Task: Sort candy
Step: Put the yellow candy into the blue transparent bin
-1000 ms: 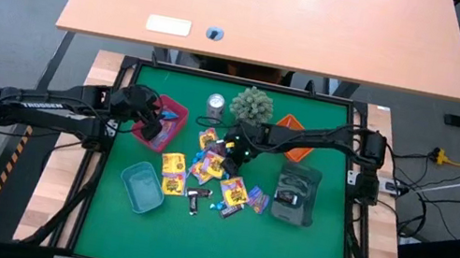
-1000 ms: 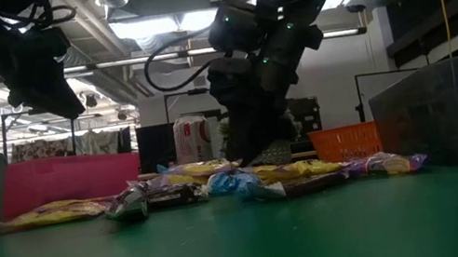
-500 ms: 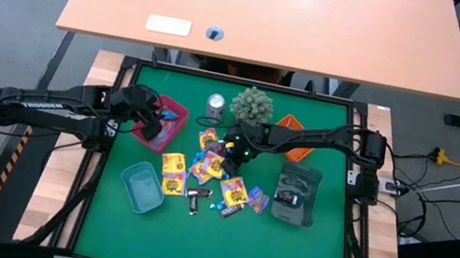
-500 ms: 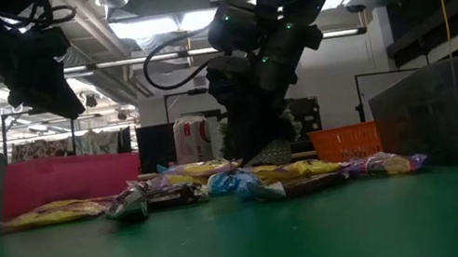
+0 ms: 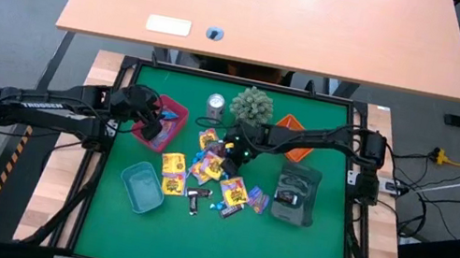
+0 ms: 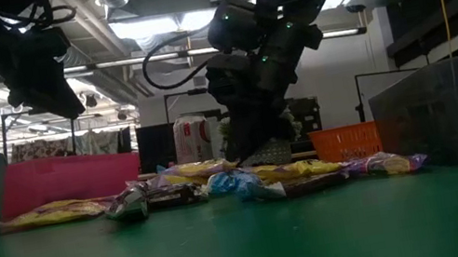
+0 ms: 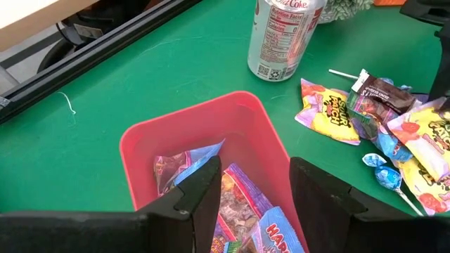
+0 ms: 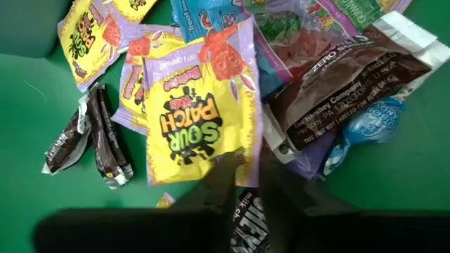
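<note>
Your green table carries everything, with the 2 dark arms reaching in from either side

The left claw hangs over the red tray with its fingers spread apart and nothing between them; a few wrapped sweets lie in the tray directly under it. The right claw is down in the middle of the table, on the candy pile. It sits at the lower edge of a yellow packet with purple and red print, but you cannot tell whether it is closed on that packet or only resting against it

Well off to the outer side of the right claw stands a grey bin holding something dark, and behind that claw sits an orange tray. A teal tray lies on the near side of the left claw, apart from the pile

The green spiky plant ball stands just behind the right claw, and the silver can is beside it, a little beyond the red tray from the left claw

Right in front of the right claw, a dark brown bar lies half under other wrappers, with a small blue-wrapped piece touching its end. On the other side of the yellow packet, 2 dark mini bars lie side by side on bare green, near more yellow packets
</note>
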You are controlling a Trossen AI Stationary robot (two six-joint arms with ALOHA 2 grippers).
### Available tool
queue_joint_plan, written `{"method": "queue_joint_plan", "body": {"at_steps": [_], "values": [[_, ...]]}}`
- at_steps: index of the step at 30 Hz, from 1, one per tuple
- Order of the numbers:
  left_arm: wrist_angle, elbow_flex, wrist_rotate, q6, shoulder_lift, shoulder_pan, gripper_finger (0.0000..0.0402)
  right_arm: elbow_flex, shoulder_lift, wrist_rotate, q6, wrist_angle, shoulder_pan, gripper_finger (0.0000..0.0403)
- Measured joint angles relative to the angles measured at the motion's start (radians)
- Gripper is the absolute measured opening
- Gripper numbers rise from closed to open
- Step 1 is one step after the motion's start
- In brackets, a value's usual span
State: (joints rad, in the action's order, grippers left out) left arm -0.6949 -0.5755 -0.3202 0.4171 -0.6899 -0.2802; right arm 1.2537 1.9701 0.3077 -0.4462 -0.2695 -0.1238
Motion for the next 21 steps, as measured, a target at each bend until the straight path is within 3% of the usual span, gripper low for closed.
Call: {"method": "queue_joint_plan", "body": {"at_steps": [3, 12, 21], "values": [[0.0, 0.0, 0.0, 0.0, 0.0, 0.0, 0.0155, 0.0, 0.0, 0.0, 0.009, 0.004, 0.0, 0.0007], [0.009, 0.0, 0.002, 0.0, 0.0, 0.002, 0.0155, 0.0, 0.0, 0.0, 0.032, 0.015, 0.0, 0.0004], [0.214, 0.0, 0.081, -0.044, -0.012, 0.079, 0.0155, 0.0, 0.0, 0.001, 0.066, 0.069, 0.0, 0.0001]]}}
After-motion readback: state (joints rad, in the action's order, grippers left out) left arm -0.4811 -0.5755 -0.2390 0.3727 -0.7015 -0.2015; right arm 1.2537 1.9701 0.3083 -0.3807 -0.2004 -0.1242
